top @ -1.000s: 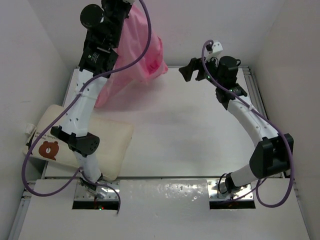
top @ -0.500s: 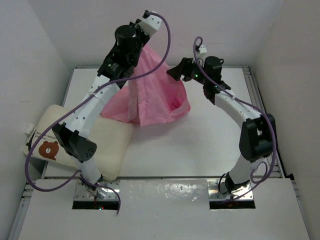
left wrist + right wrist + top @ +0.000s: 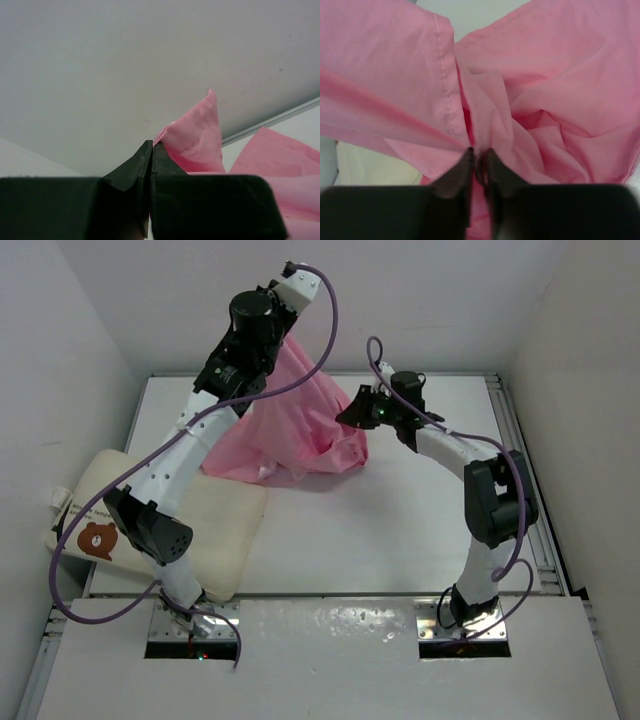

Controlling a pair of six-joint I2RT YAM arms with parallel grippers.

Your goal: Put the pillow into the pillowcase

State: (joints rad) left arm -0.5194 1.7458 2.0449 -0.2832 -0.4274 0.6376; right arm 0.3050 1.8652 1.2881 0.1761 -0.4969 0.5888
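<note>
While the pillowcase [image 3: 300, 435] hangs limp over the far surface [image 3: 420, 530], left gripper [image 3: 151, 147] and right gripper [image 3: 479, 156] jaws both clenched on its folds, we judge it light, slippery, best pinched at the hem.

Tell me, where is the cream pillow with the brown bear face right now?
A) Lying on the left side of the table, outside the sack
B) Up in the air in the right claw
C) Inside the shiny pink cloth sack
A: the cream bear-print pillow lies flat at the left edge of the white table, while the left claw and right claw both pinch only the shiny pink satin pillowcase.
</note>
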